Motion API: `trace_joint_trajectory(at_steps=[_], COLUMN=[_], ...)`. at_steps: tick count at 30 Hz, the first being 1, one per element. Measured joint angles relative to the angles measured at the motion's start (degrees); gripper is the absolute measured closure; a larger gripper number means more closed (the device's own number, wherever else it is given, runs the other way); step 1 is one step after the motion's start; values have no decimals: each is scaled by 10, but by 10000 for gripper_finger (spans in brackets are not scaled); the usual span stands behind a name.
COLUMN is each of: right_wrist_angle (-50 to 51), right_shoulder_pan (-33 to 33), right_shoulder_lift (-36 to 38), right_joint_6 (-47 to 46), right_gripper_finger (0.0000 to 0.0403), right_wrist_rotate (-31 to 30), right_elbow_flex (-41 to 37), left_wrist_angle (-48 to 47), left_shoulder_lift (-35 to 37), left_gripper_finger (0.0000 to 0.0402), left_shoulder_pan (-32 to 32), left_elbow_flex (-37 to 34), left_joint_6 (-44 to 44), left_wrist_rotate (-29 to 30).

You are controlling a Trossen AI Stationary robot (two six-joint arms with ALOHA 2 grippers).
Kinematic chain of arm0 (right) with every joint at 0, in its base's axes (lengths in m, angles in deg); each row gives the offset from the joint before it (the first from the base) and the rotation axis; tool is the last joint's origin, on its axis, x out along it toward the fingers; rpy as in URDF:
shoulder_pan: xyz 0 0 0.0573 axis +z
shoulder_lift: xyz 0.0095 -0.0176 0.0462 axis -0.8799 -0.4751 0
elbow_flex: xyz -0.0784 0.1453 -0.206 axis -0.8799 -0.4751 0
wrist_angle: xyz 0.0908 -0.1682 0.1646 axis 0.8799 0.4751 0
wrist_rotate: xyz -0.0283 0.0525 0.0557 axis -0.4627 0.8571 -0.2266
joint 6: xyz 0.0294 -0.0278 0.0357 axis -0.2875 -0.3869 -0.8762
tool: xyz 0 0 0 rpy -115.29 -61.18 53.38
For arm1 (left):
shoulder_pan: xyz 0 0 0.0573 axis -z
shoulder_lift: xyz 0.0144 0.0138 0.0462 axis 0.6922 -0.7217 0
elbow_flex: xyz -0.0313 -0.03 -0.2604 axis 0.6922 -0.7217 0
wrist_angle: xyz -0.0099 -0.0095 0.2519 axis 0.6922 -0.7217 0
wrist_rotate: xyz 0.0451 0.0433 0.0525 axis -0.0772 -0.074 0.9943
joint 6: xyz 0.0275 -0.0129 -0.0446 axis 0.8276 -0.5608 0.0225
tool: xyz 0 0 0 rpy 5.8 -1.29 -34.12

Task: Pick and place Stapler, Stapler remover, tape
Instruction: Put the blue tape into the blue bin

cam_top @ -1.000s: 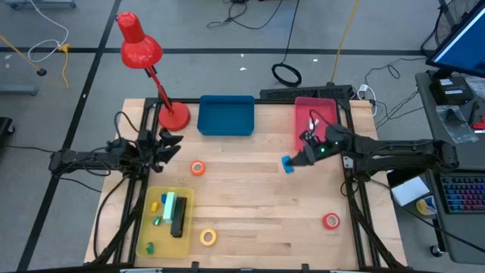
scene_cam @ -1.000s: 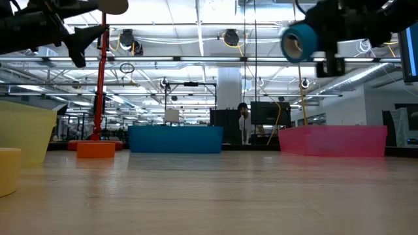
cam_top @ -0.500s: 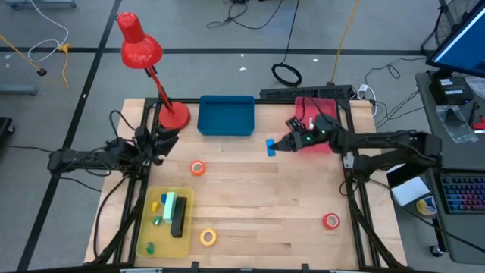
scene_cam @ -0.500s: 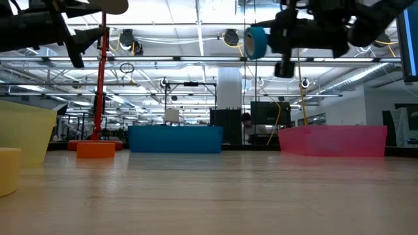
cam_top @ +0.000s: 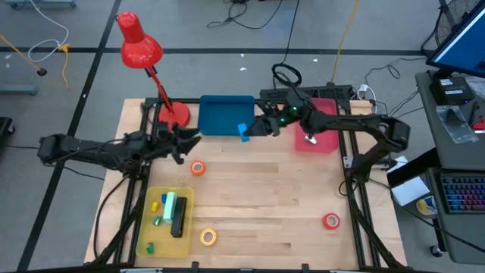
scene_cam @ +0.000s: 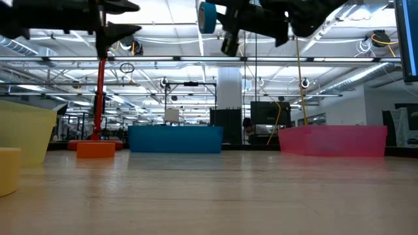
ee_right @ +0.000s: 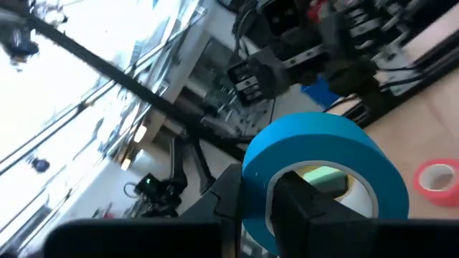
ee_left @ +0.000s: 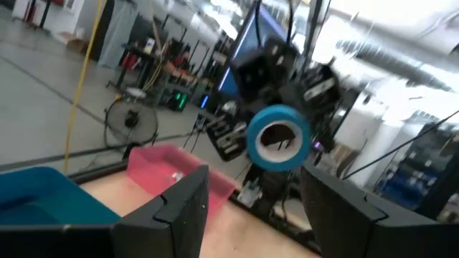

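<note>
High view: the right gripper (cam_top: 250, 130) hangs over the near right corner of the blue tray (cam_top: 220, 117), its fingers clamped on the blue tape roll (cam_top: 243, 133), which sits at the fingertips above that tray's edge. The right wrist view shows one finger (ee_right: 290, 208) passing through the roll's open centre, the other outside the ring. The left gripper (cam_top: 189, 141) hovers just left of the blue tray's near edge, fingers spread apart and empty. The orange tape roll (cam_top: 198, 168) lies on the table in front of the blue tray
</note>
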Motion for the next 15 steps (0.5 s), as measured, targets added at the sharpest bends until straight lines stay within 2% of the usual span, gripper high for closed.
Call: trace_joint_trajectory(at_steps=[8,15], right_wrist_angle=[-2,-2], right_shoulder_pan=[0,-7], right_shoulder_lift=[-58,-59], right_joint_6=[-3,-23], right_gripper_finger=[369,369], right_wrist_rotate=[55,35], right_elbow_flex=[64,64], left_wrist_angle=[-6,-43], left_shoulder_lift=[-148,-249], left_gripper_finger=[186,186], left_shoulder_pan=[0,0], left_elbow_flex=[101,179], left_joint_6=[34,104], left_wrist_rotate=[-1,-1])
